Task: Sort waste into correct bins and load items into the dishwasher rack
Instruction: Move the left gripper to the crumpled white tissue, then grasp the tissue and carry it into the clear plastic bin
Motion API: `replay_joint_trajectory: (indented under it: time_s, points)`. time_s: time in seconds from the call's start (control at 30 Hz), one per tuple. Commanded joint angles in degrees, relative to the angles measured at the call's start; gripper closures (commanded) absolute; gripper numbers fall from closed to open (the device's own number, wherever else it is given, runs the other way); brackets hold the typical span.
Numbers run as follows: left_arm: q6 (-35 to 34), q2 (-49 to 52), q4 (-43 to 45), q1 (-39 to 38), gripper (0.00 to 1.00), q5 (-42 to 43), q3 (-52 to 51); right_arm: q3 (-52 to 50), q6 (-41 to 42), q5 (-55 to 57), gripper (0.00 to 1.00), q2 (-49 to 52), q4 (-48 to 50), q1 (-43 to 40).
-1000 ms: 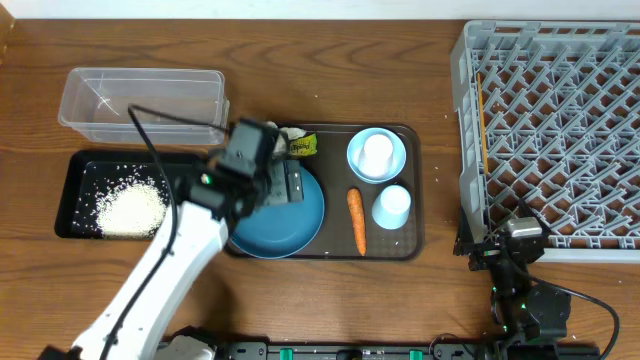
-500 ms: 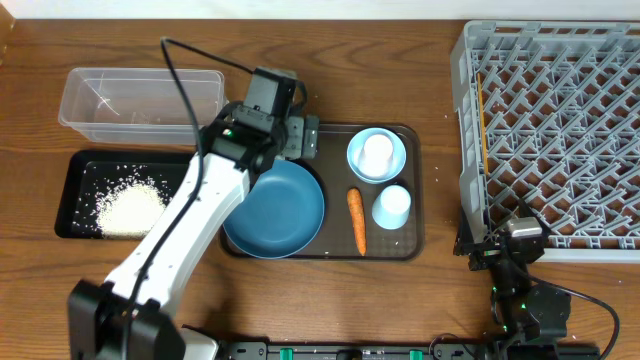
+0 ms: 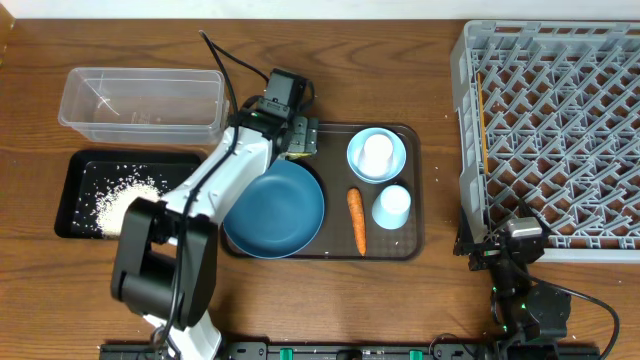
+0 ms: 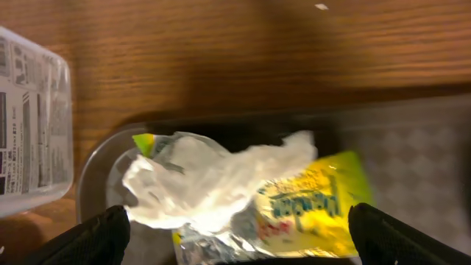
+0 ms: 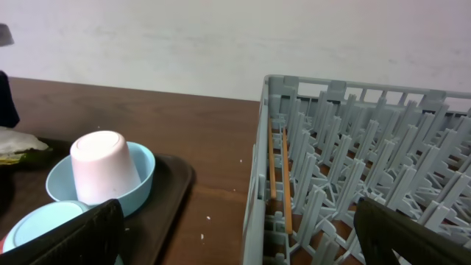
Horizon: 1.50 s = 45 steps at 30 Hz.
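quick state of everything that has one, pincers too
left pincer, open
right pincer, open
clear tub, empty
black tray, holds rice
dark-blue dish, empty
white cup, upside down in bowl
pale-blue cup, upside down
tissue, crumpled
wrapper, crinkled
rack, no dishes inside

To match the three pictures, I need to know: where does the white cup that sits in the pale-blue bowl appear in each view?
Overhead: the white cup sits in the pale-blue bowl, at the upper right of the brown tray.
Left wrist: not in view.
Right wrist: lower left, in the same bowl.
Shared landmark: the brown tray, visible in all three views.
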Motion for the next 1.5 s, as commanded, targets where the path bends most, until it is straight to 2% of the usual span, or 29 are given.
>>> replay_joint_trajectory:
  time_s: [0.0,0.4,0.7,0.97,1.17,1.47]
  points:
    - [-0.9,0.7,1.0,2.4,0.03,-1.3,0.9,-0.1,0.2,0.4,0.01,-0.2,-0.2,-0.6]
    - [-2.2,1.3,1.0,3.6,0.09,1.9,0.8,-0.1,0.2,0.4,0.01,-0.2,-0.2,-0.6]
    - [-2.0,5.7,1.2,3.6,0.09,1.9,0.8,-0.1,0.2,0.4,0.01,-0.2,-0.2,-0.6]
    - [-1.3,5.4,2.9,3.6,0.11,1.7,0.9,-0.1,0.2,0.4,0.01,-0.2,-0.2,-0.6]
    - [-1.3,3.7,2.9,3.6,0.32,1.7,0.9,-0.1,0.2,0.4,0.01,-0.2,-0.2,-0.6]
    - [-1.3,3.2,1.8,3.6,0.78,1.7,0.9,-0.1,0.2,0.4,0.01,-0.2,-0.2,-0.6]
